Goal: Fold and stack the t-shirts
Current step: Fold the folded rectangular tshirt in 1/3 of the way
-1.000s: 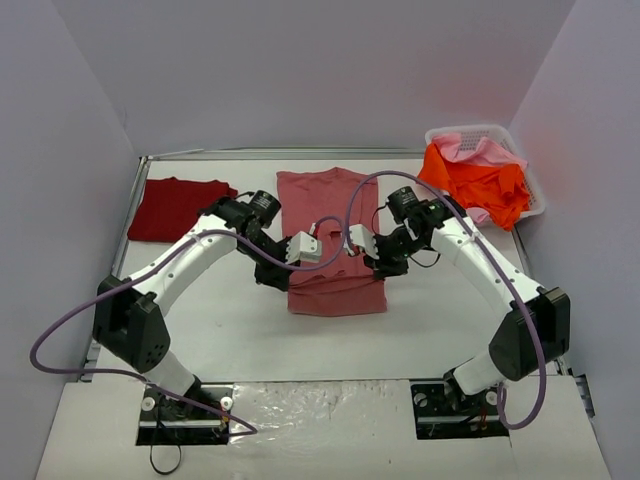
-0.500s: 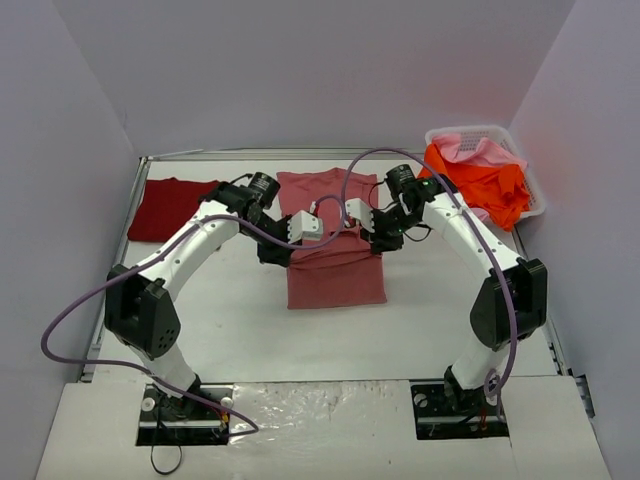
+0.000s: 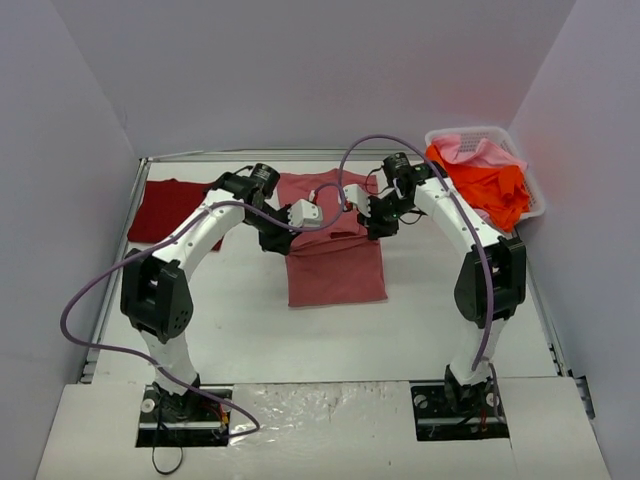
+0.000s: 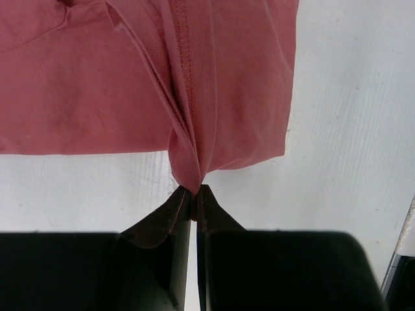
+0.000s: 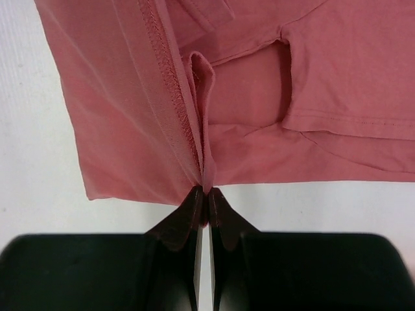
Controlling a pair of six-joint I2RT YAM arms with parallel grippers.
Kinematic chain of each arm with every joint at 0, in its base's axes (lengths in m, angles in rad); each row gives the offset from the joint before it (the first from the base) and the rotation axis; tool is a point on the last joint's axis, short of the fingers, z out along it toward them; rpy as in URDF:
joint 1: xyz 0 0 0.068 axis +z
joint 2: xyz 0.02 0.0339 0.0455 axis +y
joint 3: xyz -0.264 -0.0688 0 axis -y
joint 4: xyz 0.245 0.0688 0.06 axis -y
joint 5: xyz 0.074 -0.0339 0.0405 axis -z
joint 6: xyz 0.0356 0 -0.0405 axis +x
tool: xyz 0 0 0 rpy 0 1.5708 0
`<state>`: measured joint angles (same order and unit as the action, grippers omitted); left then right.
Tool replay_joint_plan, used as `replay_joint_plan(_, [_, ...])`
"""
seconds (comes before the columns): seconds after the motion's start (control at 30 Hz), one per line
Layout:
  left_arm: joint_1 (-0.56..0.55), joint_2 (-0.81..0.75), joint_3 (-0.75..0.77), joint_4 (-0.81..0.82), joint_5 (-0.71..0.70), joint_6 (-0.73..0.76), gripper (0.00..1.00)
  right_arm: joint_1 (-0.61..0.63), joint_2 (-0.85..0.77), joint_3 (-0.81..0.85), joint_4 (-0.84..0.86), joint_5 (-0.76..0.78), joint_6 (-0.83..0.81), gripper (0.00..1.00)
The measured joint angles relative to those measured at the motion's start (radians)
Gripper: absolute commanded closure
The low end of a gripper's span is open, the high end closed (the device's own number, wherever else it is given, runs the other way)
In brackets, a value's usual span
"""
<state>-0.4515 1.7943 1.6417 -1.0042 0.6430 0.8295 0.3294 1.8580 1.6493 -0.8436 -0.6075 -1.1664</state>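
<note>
A muted rose-red t-shirt (image 3: 335,265) lies in the middle of the table, its near part doubled over. My left gripper (image 3: 284,240) is shut on a pinch of that shirt's left edge; the left wrist view shows the cloth (image 4: 130,78) bunched into the closed tips (image 4: 193,190). On the opposite side my right gripper (image 3: 372,230) is shut on the right edge, hem and folds (image 5: 259,97) gathered at its tips (image 5: 207,190). A dark crimson t-shirt (image 3: 170,208) lies folded flat at the far left. Orange (image 3: 485,185) and light pink (image 3: 470,150) t-shirts are heaped in the basket.
The white lattice basket (image 3: 524,158) stands at the far right corner against the wall. Purple cables arc over both arms above the shirt. Bare white table shows in front of the rose-red shirt and to its left, and walls close in the sides and back.
Both grippers have moved away from the bases toward the back of the table, carrying the pinched edges of the rose-red t-shirt with them. Both stayed shut.
</note>
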Motion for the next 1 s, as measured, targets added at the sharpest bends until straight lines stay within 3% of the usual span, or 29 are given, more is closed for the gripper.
replay_joint_plan(1.0, [0.068,0.267,0.158,0.068,-0.015,0.03,0.98,-0.059,0.314,0.227,0.01,-0.026,-0.033,1.0])
